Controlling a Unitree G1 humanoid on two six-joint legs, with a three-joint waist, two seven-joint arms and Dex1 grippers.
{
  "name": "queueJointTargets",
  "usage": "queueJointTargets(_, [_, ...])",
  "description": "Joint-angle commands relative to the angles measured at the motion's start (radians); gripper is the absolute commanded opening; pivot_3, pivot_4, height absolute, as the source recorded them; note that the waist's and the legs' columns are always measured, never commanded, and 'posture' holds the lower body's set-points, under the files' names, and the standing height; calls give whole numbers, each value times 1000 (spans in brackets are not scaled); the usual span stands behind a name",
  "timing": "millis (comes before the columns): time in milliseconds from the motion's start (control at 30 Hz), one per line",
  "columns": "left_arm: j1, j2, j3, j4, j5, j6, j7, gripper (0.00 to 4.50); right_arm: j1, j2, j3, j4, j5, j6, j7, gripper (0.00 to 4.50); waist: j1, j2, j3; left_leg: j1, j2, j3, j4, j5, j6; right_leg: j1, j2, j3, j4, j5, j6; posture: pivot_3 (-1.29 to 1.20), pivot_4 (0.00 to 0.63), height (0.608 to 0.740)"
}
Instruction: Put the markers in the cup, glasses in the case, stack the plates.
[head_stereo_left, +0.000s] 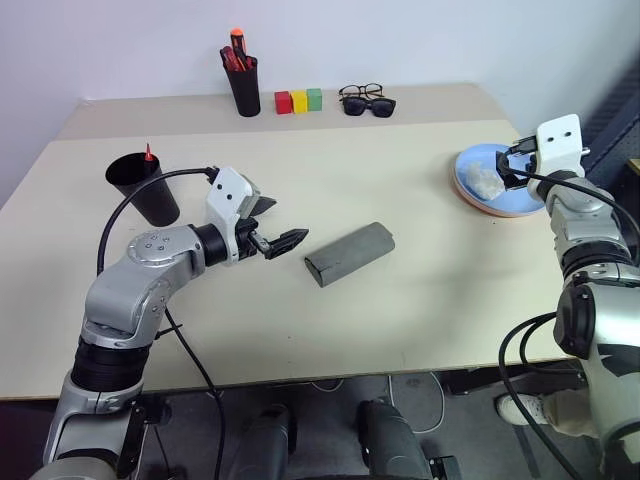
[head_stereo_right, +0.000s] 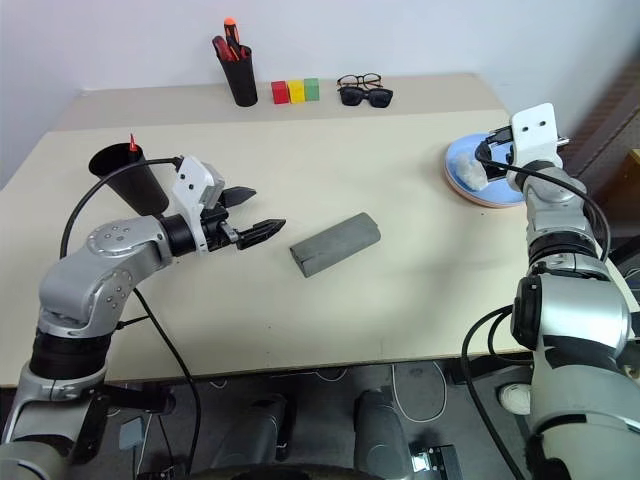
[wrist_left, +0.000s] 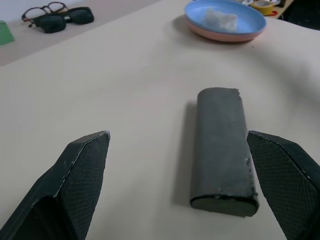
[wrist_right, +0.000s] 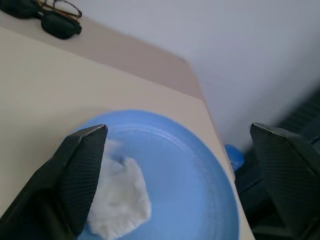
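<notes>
The plates are sitting stacked at the far right of the bench (head_stereo_left: 300, 330), the light blue plate (head_stereo_left: 520, 200) on top of the salmon pink plate (wrist_left: 220, 36), whose rim is peeking out beneath it; a small crumpled white lump (wrist_right: 120, 205) is lying on the blue one. That part of the task is looking done. The right claw (wrist_right: 177, 165) is hovering just above the blue plate with its fingers spread wide and nothing between them.

The cup (head_stereo_left: 143, 187), a wide tapered matte black one, is standing near the left edge of the bench with a red tip (head_stereo_left: 149, 152) poking up from inside it, so at least one marker is apparently in; whether the white one is there too cannot be told.

The case (head_stereo_left: 350, 252), a grey oblong hard shell, is lying shut near the middle of the bench. The glasses are lying outside it. The left claw (head_stereo_left: 272, 226) is pointing at the case's near end, fingers spread and empty, not touching it.

Along the back are standing a black pen pot (head_stereo_left: 243, 85) with red pens, three coloured blocks (head_stereo_left: 298, 100), and black sunglasses (head_stereo_left: 368, 105) with a dark-rimmed clear pair (head_stereo_left: 362, 90) just behind them.
</notes>
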Motion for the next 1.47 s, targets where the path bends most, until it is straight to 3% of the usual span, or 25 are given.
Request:
queueJointTargets(33, [3,-58,13,25,45,-152,33,4500,9,-36,-44,-36,52,-35,101,4329,3,0,0,0,0,0,0,0,0,0,0,0,0,0,0,0,150,740])
queueJointTargets(100, [8,-83,6,52,53,-200,23,4500,35,-45,-52,-59,71,-75,174,4329,2,0,0,0,0,0,1,0,0,1,0,0,-1,0,0,0,150,740])
queueJointTargets(233, [41,-81,-15,92,61,-265,-37,4500,140,-87,-89,-166,175,-23,470,4329,1,0,0,0,0,0,0,0,0,1,0,0,-1,0,0,0,150,740])
queueJointTargets(400, [114,-56,33,79,7,-291,-109,4500,453,-161,-142,-512,317,108,707,4329,6,0,0,0,0,1,0,-1,1,0,0,0,-1,0,1,0,150,740])
queueJointTargets(567, [217,-14,101,18,-23,-309,-132,4500,828,-233,-304,-882,473,296,785,4329,6,1,-1,0,1,1,1,-1,1,1,-1,0,0,-2,-2,0,150,740])
queueJointTargets(733, [357,26,181,-50,-46,-321,-137,4500,1049,-244,-435,-1071,541,408,764,4329,0,3,-2,4,3,6,0,-1,1,2,-1,3,0,-4,0,0,150,740])
queueJointTargets(933, [493,48,260,-42,-45,-366,-149,4500,1132,-199,-469,-1196,582,467,719,4329,9,3,-2,4,9,10,1,-2,2,3,-1,4,-2,-4,0,0,150,740])
queueJointTargets(1467, [538,53,292,-45,-57,-381,-140,4500,1119,-169,-409,-1225,587,478,695,4329,34,3,-2,-2,13,15,2,-3,2,0,-1,2,-4,-4,-1,0,150,740])
